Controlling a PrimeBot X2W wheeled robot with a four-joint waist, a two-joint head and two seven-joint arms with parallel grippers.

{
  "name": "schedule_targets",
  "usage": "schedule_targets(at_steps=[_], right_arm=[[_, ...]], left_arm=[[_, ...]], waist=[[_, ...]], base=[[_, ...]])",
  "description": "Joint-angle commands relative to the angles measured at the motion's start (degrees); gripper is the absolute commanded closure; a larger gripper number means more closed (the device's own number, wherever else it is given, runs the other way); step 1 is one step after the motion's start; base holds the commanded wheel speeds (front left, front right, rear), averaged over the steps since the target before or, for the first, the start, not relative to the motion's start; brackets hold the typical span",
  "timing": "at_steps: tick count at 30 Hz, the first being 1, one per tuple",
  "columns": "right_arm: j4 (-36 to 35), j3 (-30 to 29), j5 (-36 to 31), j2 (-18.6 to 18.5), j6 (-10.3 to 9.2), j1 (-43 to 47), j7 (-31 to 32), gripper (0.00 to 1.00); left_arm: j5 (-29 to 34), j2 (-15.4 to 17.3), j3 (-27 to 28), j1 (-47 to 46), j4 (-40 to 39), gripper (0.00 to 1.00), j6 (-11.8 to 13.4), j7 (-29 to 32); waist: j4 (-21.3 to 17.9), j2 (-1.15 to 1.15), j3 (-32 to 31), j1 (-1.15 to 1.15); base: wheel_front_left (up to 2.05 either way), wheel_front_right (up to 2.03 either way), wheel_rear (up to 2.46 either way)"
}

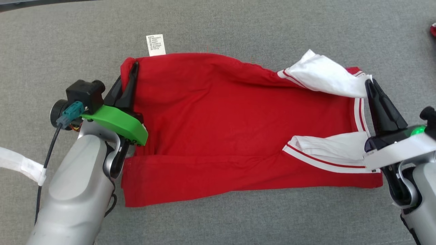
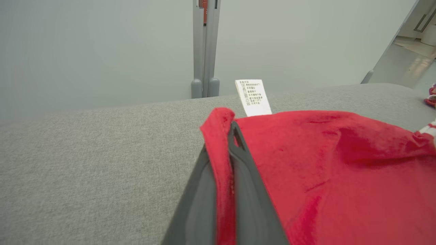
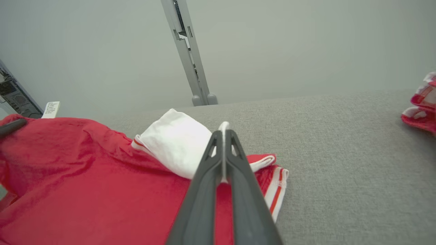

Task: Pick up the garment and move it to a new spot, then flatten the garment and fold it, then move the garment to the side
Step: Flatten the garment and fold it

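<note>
The garment [image 1: 231, 122] is a red shirt with white sleeves and red-and-white striped trim, spread across the grey cloth surface [image 1: 238, 27] with its near strip folded over. My left gripper [image 1: 133, 69] is shut on its red far-left corner [image 2: 221, 136], cloth pinched between the dark fingers. My right gripper [image 1: 370, 83] is shut on the white sleeve edge [image 3: 223, 127] at the far right. In the right wrist view the white sleeve [image 3: 173, 143] bunches just left of the fingers. A white care label [image 1: 156, 45] sticks out from the far hem.
Another red-and-white cloth [image 3: 420, 105] lies at the far right of the surface, apart from the garment. A grey upright post [image 2: 204, 47] stands behind the far edge. A white strap [image 1: 20, 163] and a black cable [image 1: 47, 160] hang by my left forearm.
</note>
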Motion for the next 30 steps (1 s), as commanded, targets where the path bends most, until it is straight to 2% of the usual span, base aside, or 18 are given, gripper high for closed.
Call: schedule_targets(at_steps=[1,9,17,18,19,20,21,22,30], right_arm=[[-1.09,-1.01,-0.70,0.50,-0.02,1.84,0.28,1.00],[-5.27,-5.64,-1.73,4.15,-0.01,9.84,1.75,1.00],[-3.72,-8.19,-2.91,6.38,-0.01,12.84,2.38,1.00],[-3.36,-8.44,-2.92,6.42,-0.01,12.92,2.39,1.00],[-3.03,-8.61,-2.89,6.53,-0.01,12.90,2.45,1.00],[-2.60,-8.72,-2.72,6.69,-0.01,12.89,2.48,0.83],[-2.66,-8.86,-2.57,6.76,-0.01,12.84,2.09,0.38],[-2.50,-8.93,-2.35,6.80,-0.01,12.94,1.97,0.00],[-2.27,-10.63,-2.27,5.56,-0.01,11.97,1.73,0.00]], left_arm=[[0.15,0.51,0.43,1.68,-0.65,1.00,0.02,0.02],[0.62,0.56,2.38,8.45,-5.34,1.00,-0.10,0.02],[1.19,-0.81,2.80,14.28,-7.77,1.00,-0.15,0.02],[1.05,-1.08,3.39,14.71,-8.32,0.89,-0.15,0.02],[1.58,-1.05,4.04,15.14,-8.93,0.27,-0.05,0.02],[2.38,-1.26,5.04,16.24,-9.69,0.00,0.40,0.02],[2.80,-1.55,5.63,16.94,-10.34,0.00,0.37,0.02],[3.31,-1.75,6.38,17.52,-11.13,0.00,0.47,0.02],[7.14,-4.34,14.27,23.85,-18.59,0.00,1.05,0.02]], waist=[[-0.04,0.00,-0.45,0.00],[0.38,0.00,-1.55,0.00],[0.83,0.00,-2.35,0.00],[0.90,0.00,-2.43,0.00],[0.99,0.00,-2.55,0.00],[1.11,0.00,-2.92,0.00],[1.13,0.00,-3.17,0.00],[1.13,0.00,-3.51,0.00],[1.55,0.00,-6.77,0.00]], base=[[0.00,0.00,0.00],[0.00,0.00,0.00],[0.00,0.00,0.00],[0.00,0.00,0.00],[0.00,0.00,0.00],[0.00,0.00,0.00],[0.00,0.00,0.00],[0.00,0.00,0.00],[0.00,0.00,0.00]])
